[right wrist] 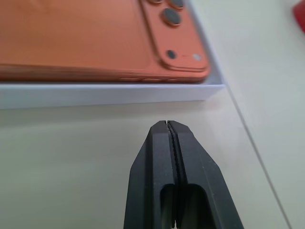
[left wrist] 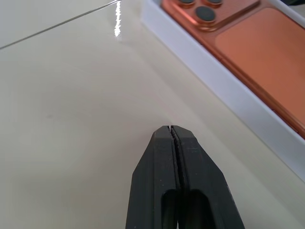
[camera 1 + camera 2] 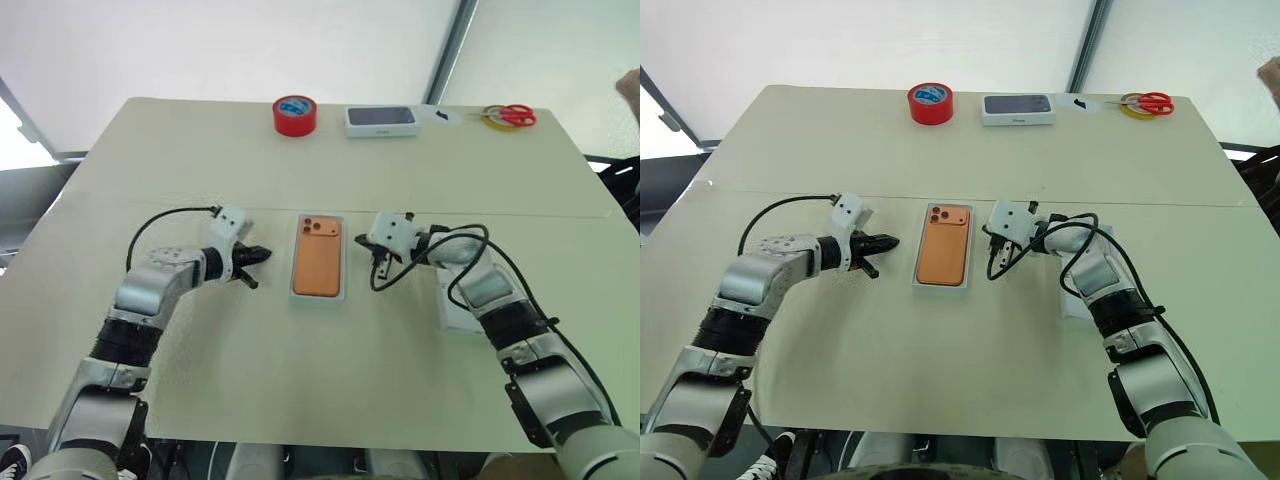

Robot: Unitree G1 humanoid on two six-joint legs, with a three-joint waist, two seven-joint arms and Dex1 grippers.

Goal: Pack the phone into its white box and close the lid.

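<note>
Left eye view: cream rectangular table (image 3: pixel 200 160), largest thing here. Mid-table sits the shallow white cardboard box (image 3: pixel 319 297), with the orange smartphone with triple dark lenses (image 3: pixel 318 262) lying in it, back up. The shallow white cardboard lid (image 3: pixel 452 310) lies under the right forearm, partly hidden. Left gripper (image 3: pixel 258 256) and right gripper (image 3: pixel 384 268) flank the box, each pinched together, empty. Likely next: lid. Judgement: free the lid from under the arm, grab by the rim, align edges squarely over the box, lower level.
</note>
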